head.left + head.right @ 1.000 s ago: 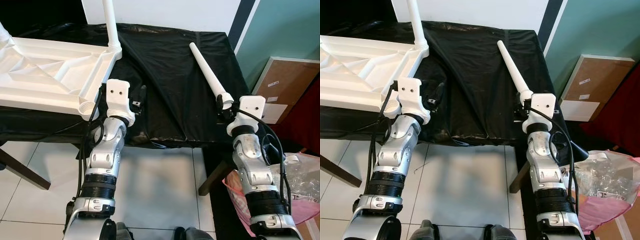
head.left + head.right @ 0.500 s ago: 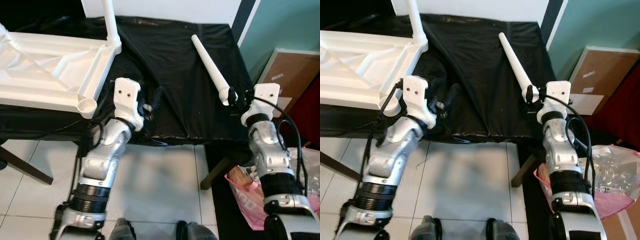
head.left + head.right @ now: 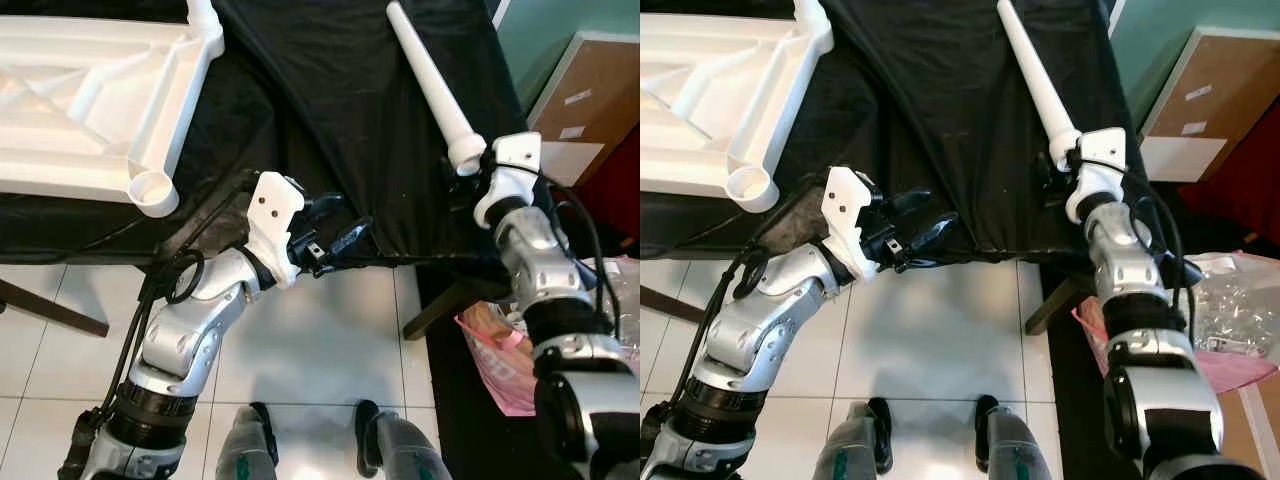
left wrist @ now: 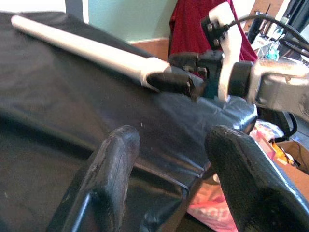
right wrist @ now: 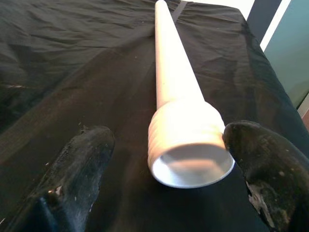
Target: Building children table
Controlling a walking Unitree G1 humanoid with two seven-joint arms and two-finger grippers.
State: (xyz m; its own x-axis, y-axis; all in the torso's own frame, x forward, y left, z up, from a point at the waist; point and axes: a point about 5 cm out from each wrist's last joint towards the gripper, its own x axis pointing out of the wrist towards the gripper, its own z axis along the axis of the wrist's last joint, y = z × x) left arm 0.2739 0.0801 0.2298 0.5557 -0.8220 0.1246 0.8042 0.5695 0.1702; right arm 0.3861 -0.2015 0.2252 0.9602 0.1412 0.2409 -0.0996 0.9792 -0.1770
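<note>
An upturned white table top [image 3: 90, 100] lies on the black-covered table, with an open round socket [image 3: 150, 190] at its near corner and one leg's base [image 3: 205, 15] standing at the far corner. A loose white leg [image 3: 430, 85] lies on the cloth at the right. My right gripper [image 5: 171, 164] is open, one finger on each side of the leg's threaded end [image 5: 188, 145]. My left gripper [image 3: 340, 228] is open at the table's front edge, pointing right toward that leg and holding nothing.
The black cloth [image 3: 330, 90] hangs over the table's front edge. A cardboard box [image 3: 590, 80] stands at the right by the teal wall. A pink bag [image 3: 500, 355] sits on the floor beside a table leg [image 3: 440, 310]. White tiles lie below me.
The camera has come closer and tilted down. My left arm swung right along the front edge, its gripper now pointing right. My right gripper has moved down, still open, around the leg's threaded end.
</note>
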